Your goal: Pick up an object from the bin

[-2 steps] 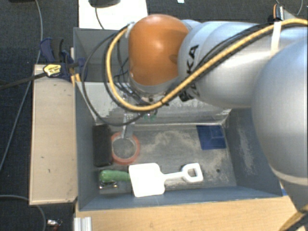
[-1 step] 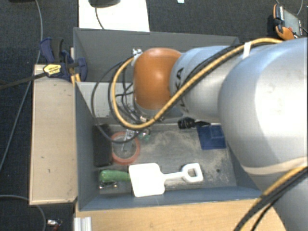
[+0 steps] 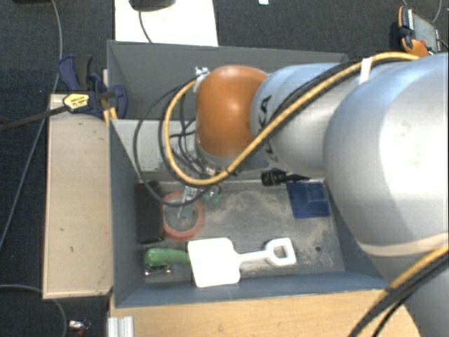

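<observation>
**Gripper low over an orange ring at the bin's left end**

We see the arm first, a broad grey mass reaching in from the right and covering much of the bin. Its orange cover sits above the back wall, with cables looping round it. Under that cover the gripper hangs low over the floor's left part, right above an orange ring-shaped thing that lies flat there. We cannot tell whether the gripper is wide, narrow or closed on anything, as the cover and cables hide it.

A white scoop lies along the front wall with its handle pointing right. A blue block rests further right, near the arm. A black block stands against the left wall, just beside the ring. A green thing touches the scoop's left edge. A black pen lies by the back wall, just above the blue block.
</observation>
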Action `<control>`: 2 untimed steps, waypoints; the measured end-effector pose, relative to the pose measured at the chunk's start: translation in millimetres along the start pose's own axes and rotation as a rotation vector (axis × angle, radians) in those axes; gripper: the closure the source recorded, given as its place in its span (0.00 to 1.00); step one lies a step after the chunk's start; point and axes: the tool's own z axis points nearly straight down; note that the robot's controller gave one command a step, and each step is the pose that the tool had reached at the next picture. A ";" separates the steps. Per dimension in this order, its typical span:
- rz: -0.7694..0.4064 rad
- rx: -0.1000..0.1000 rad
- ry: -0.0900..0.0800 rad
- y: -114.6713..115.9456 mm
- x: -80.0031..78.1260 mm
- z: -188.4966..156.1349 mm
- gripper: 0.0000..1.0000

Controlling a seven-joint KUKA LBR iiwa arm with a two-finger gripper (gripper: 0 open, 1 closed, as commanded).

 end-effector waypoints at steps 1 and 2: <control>0.156 0.005 0.005 -10.8 -8.7 22.7 0.00; 0.187 -0.002 -0.003 0.0 1.2 52.3 0.00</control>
